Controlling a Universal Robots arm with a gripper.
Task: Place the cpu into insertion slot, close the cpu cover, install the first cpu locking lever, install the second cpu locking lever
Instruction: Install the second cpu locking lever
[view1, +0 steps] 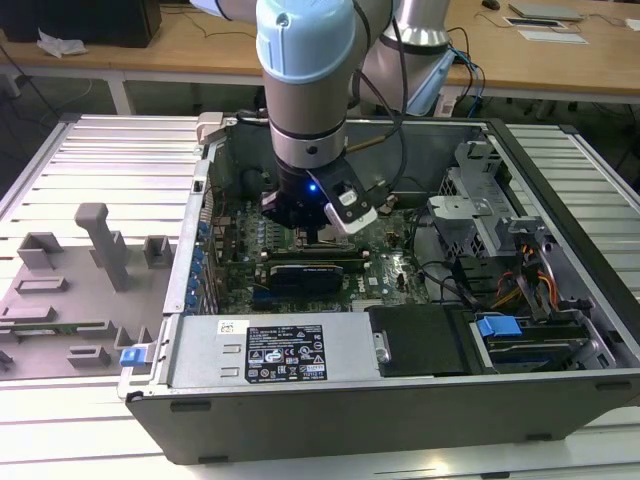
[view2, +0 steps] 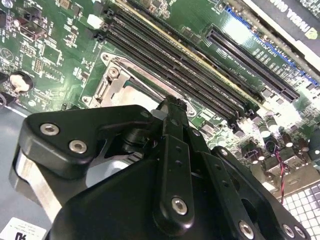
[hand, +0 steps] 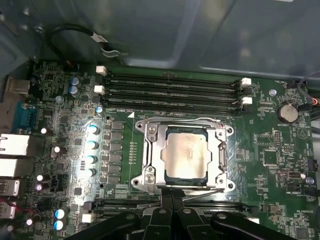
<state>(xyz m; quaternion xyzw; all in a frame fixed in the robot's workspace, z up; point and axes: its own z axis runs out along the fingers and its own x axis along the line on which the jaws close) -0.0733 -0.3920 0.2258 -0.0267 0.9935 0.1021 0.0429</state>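
1. The table (view1: 90, 150) is ribbed silvery metal slats. On it lies an open grey steel computer case (view1: 560, 170), and at the exterior view's left stands a set of matte grey blocky fixtures (view1: 95, 245).
2. The robot arm (view1: 305, 70), smooth pale blue and grey with a round joint, reaches straight down into the case over the green motherboard (hand: 270, 125).
3. The motherboard is glossy green, studded with small cylindrical capacitors and fine components. Long black memory slots (hand: 170, 90) with white end clips run along both sides of the socket.
4. The gripper (hand: 172, 197) is matte black linkage plate joined by bright round screws. In the first wrist view its fingers (hand: 166, 196) stand pressed together, closed on nothing, tips at the near edge of the socket frame.
5. The cpu cover (hand: 150, 150) is a thin, square, shiny silvery metal frame with a large window, lying flat over the socket with screws at its corners.
6. The insertion slot (hand: 165, 172) shows as a narrow dark border inside that frame.
7. The cpu (hand: 186, 156) is a small flat square with a dull silvery-grey, faintly smudged top, seated in the slot at the middle of the cover's window.
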